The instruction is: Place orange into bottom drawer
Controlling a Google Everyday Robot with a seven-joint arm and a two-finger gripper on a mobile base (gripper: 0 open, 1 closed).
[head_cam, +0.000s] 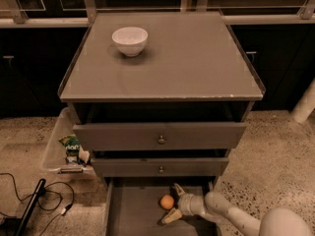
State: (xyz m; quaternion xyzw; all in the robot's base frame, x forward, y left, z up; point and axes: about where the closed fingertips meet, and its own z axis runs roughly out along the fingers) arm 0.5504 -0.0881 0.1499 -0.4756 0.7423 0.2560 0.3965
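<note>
The orange (167,201) is a small round orange fruit inside the bottom drawer (133,215), which is pulled out under the cabinet. The orange lies on the drawer's grey floor toward the right. My gripper (172,203) reaches in from the lower right and is open, with one finger (178,189) above and behind the orange and the other (171,216) below it. The orange sits between the spread fingers; I cannot tell whether they touch it.
A white bowl (130,40) stands on the cabinet top (197,63) at the back left. Two wider drawers with brass knobs (161,139) are above. A clear bin (59,146) with a snack bag is at the left. Cables (49,200) lie on the floor.
</note>
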